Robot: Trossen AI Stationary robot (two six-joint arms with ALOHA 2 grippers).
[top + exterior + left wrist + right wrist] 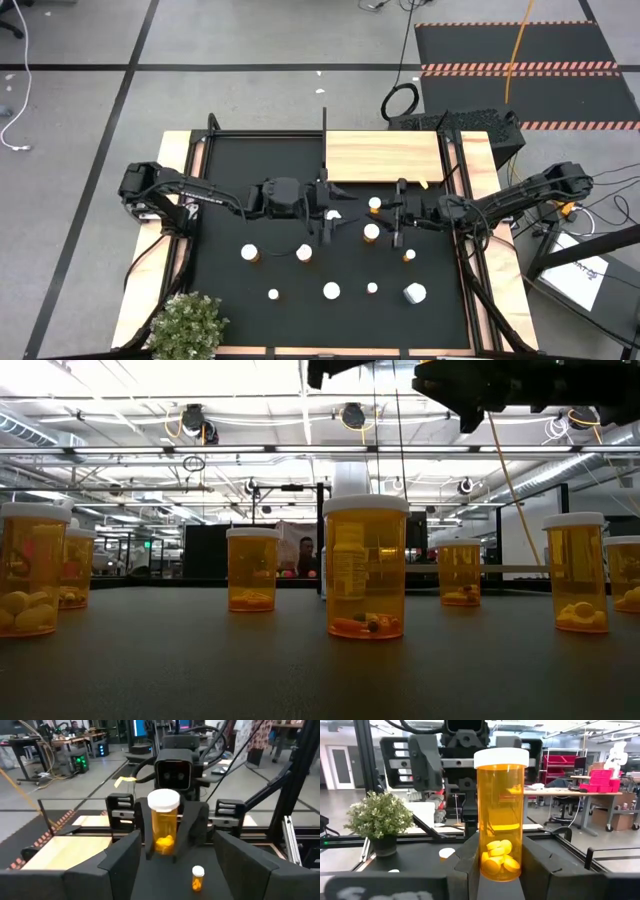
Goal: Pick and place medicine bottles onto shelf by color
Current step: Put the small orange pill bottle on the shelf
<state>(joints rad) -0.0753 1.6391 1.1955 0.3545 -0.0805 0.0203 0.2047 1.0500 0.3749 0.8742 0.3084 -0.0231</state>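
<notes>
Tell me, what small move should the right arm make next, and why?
Probably hold its bottle still while the left gripper comes in to take it. The right gripper has its jaws closed on this orange bottle, lifted above the mat, and the shelf holds no bottles yet.

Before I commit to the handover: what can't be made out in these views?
Low view: both arms cut off by top edge, pincers only partly seen.
High view: right pincer grip too small to judge.
Right wrist view: held orange bottle fills the middle; shelf not shown.
Low view: centre bottle label blurred.
</notes>
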